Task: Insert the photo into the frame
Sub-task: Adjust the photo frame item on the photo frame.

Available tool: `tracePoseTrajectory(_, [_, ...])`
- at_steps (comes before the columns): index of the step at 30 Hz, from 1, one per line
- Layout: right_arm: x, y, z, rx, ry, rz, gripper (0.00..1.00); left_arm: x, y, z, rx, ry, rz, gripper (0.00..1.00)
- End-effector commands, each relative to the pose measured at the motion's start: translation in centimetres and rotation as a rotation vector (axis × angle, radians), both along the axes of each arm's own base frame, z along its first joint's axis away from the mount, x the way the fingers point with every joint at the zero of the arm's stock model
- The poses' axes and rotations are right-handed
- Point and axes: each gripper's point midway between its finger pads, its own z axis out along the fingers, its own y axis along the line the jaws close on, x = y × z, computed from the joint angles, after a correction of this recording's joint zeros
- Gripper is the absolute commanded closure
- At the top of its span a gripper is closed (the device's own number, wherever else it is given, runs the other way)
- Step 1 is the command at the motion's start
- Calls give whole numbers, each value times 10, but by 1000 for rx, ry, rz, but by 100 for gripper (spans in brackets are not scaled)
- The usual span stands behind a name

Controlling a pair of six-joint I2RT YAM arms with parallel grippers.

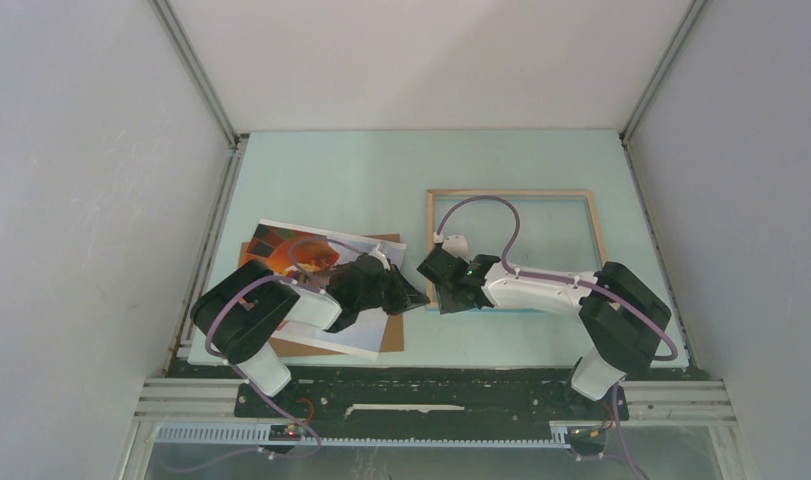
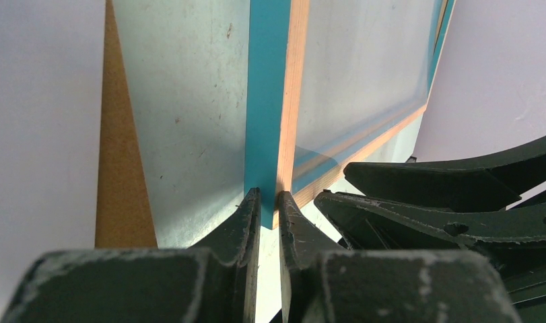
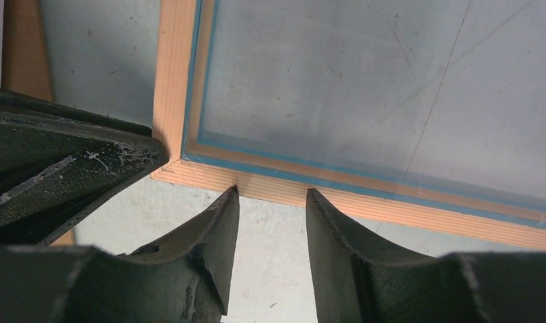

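The frame lies right of centre on the table, light wood side up. In the left wrist view its blue and wood edge runs into my left gripper, which is shut on its near-left corner. My right gripper stands open just short of the frame's near rail, with only bare table between its fingers. In the top view the two grippers, left and right, meet at that corner. The photo, orange-red with a white border, lies on the left, partly hidden under my left arm.
A plain brown backing board lies under the photo, and its edge also shows in the left wrist view. White walls close in the table on three sides. The arms' bases stand on the metal rail at the near edge.
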Motion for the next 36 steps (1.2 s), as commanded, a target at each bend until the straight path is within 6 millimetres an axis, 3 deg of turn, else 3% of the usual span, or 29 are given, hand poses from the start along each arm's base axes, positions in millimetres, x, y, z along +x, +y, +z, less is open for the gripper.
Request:
tracePoseTrajectory(1, [12, 13, 19, 68, -46, -27, 51, -48, 63, -79, 331, 194, 4, 86])
tracePoseTrajectory(5, [15, 11, 17, 56, -52, -33, 51, -47, 63, -79, 330, 195, 4, 86])
tracePoseTrajectory(16, [22, -4, -14, -76, -54, -80, 54, -52, 65, -83, 329, 215, 12, 88])
tracePoseTrajectory(23, [42, -25, -7, -140, -138, -198, 54, -55, 68, -86, 335, 228, 20, 90])
tracePoseTrajectory(36, [52, -8, 1, -127, -218, -134, 54, -55, 67, -86, 335, 228, 17, 90])
